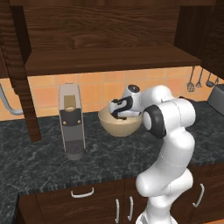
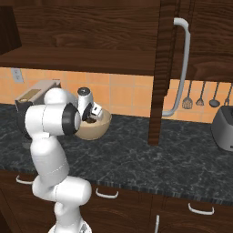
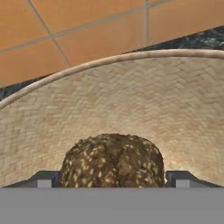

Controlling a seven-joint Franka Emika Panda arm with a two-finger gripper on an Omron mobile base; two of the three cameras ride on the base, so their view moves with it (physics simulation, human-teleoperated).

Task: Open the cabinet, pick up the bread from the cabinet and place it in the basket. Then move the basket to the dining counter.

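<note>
The round tan basket (image 1: 120, 127) (image 2: 98, 130) stands on the black granite worktop against the orange tiled wall. My gripper (image 1: 119, 114) (image 2: 92, 119) reaches down into it from the front. In the hand view the seeded brown bread (image 3: 113, 159) lies on the woven basket wall (image 3: 131, 96). It sits between the gripper (image 3: 112, 180) fingers, which stand wide, one close on each side; the gripper is open. Above, the cabinet (image 1: 109, 30) (image 2: 82, 32) is open, with both doors swung out. The dining counter is out of view.
A tall grey-and-black appliance (image 1: 72, 124) (image 2: 34, 96) stands left of the basket. The open cabinet door with its silver handle (image 2: 182, 68) juts over the worktop to the right, the other door (image 1: 24, 92) to the left. A toaster (image 2: 224, 127) and hanging utensils (image 2: 200, 98) are far right.
</note>
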